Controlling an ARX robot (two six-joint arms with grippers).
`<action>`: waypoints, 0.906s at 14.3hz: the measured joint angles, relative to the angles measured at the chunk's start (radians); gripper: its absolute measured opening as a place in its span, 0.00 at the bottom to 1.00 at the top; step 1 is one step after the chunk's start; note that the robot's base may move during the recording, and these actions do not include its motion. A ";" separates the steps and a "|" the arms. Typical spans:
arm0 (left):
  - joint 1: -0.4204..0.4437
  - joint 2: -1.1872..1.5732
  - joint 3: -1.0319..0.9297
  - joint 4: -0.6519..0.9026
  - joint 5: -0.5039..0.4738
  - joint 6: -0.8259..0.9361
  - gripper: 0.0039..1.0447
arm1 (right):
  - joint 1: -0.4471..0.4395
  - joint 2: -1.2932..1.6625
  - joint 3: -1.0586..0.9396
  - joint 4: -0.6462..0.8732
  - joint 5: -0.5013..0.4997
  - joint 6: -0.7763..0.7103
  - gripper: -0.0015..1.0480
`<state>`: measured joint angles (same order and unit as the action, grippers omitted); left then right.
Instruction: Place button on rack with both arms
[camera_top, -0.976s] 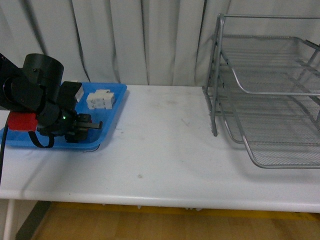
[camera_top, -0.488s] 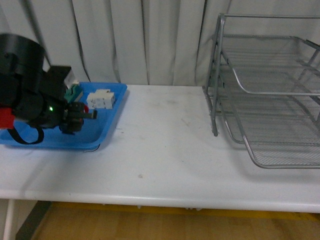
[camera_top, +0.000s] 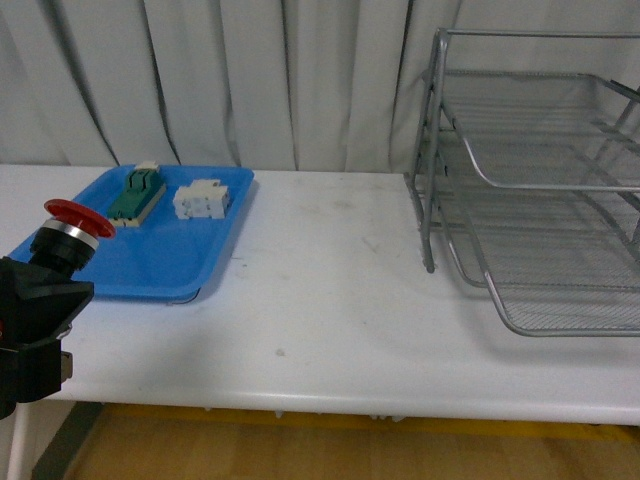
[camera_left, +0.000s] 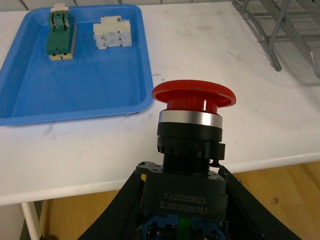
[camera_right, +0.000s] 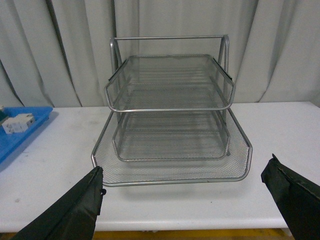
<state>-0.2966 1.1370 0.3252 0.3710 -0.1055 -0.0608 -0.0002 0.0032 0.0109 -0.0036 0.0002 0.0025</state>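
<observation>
Button (camera_left: 192, 116) clamped in left claw (camera_left: 182, 196), right claw (camera_right: 185, 168) spread wide apart, facing rack (camera_right: 170, 75)

The left pincer (camera_left: 182, 195) and right pincer (camera_right: 185, 167) are recorded as matte black, with broad wedge-shaped fingers (camera_right: 75, 210).

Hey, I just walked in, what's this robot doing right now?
The left gripper is shut on the button. It grips the black body, red cap up, and holds it in front of the blue tray. A green-and-cream block and a white block lie in that tray. The right gripper is open and faces the rack. The button is not yet on the rack.
</observation>
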 joint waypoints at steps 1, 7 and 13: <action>-0.015 -0.006 -0.010 0.001 -0.020 -0.016 0.34 | 0.000 0.000 0.000 0.000 0.000 0.000 0.94; -0.056 0.043 -0.057 0.065 -0.037 -0.069 0.34 | 0.000 0.000 0.000 0.000 0.000 0.000 0.94; -0.055 0.071 -0.070 0.094 -0.028 -0.072 0.34 | 0.000 0.000 0.000 0.002 0.000 0.000 0.94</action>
<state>-0.3515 1.2076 0.2550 0.4652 -0.1333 -0.1329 -0.0002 0.0032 0.0109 -0.0017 0.0002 0.0025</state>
